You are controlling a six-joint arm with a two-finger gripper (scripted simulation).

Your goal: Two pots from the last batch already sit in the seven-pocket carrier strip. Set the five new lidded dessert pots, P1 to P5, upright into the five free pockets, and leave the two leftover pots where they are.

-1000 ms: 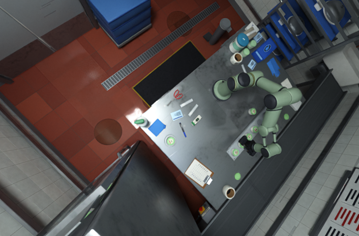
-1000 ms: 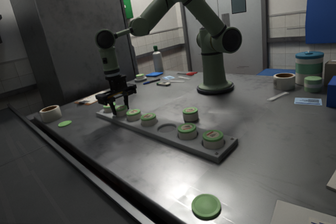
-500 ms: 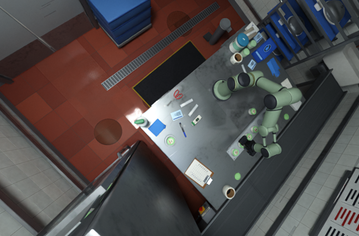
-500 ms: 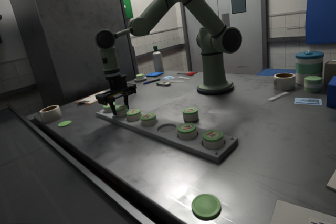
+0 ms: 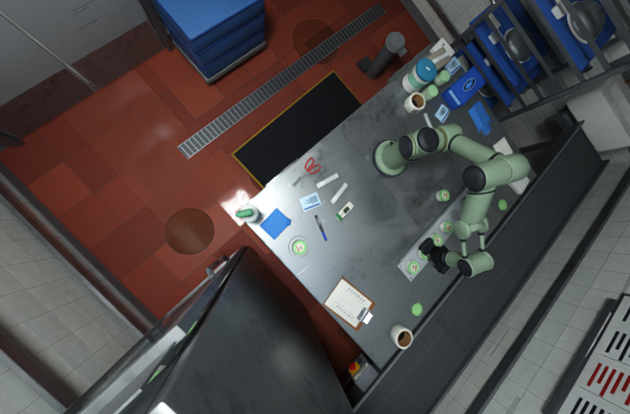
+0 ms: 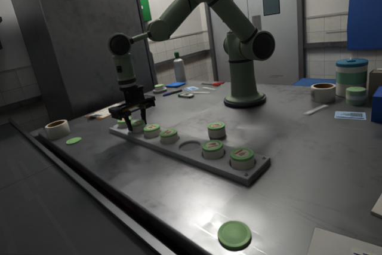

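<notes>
My gripper (image 6: 135,124) (image 5: 432,254) is down at the left end of the seven-pocket carrier strip (image 6: 189,150), and I am gripping a green-lidded dessert pot (image 6: 137,125) that sits upright in the second pocket from that end. Another pot (image 6: 122,122) stands in the end pocket behind my fingers, partly hidden. Two pots (image 6: 151,130) (image 6: 168,135) fill the pockets that follow. One pocket (image 6: 189,145) is empty. Two pots (image 6: 213,148) (image 6: 242,157) fill the right end. One more pot (image 6: 216,129) stands upright on the table just behind the strip.
Behind the strip rises the arm's base (image 6: 244,99), with a pen, scissors and a bottle (image 6: 179,67) beyond it. Tape rolls (image 6: 57,128) (image 6: 323,91) sit at either side. Loose green lids (image 6: 73,140) (image 6: 234,234) lie near the table's front edge. A clipboard (image 5: 349,302) lies left.
</notes>
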